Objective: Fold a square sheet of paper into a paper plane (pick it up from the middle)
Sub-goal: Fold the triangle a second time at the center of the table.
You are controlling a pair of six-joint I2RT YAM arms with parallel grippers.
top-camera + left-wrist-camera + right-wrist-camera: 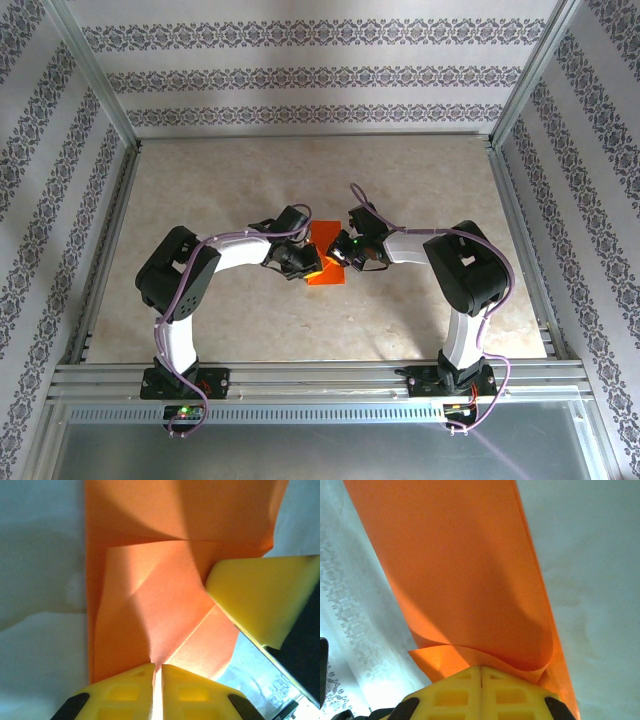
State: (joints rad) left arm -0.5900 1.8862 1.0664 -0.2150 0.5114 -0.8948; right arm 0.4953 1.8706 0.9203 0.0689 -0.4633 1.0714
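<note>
Centrally in the overhead frame, a thin bright orange-red sheet of paper (327,274), partly folded, lies over the pale table (420,190), the left hand (157,669) slightly open around it and the right hand (481,669) pinched shut on it; edges likely need aligning before pressing any crease.

Paper, overhead: both wrists cover the sides of the sheet of paper (326,274) at 9 and 3 o'clock, and its creases are too small to tell.
Paper, left wrist: cut off at 12 o'clock; the 6 o'clock edge disappears between the left tool (157,666).
Paper, right wrist: cut off at 12 o'clock; the curled edge is visible just above the right tool (481,668).
Tool bodies: both cut off at 6 o'clock.
</note>
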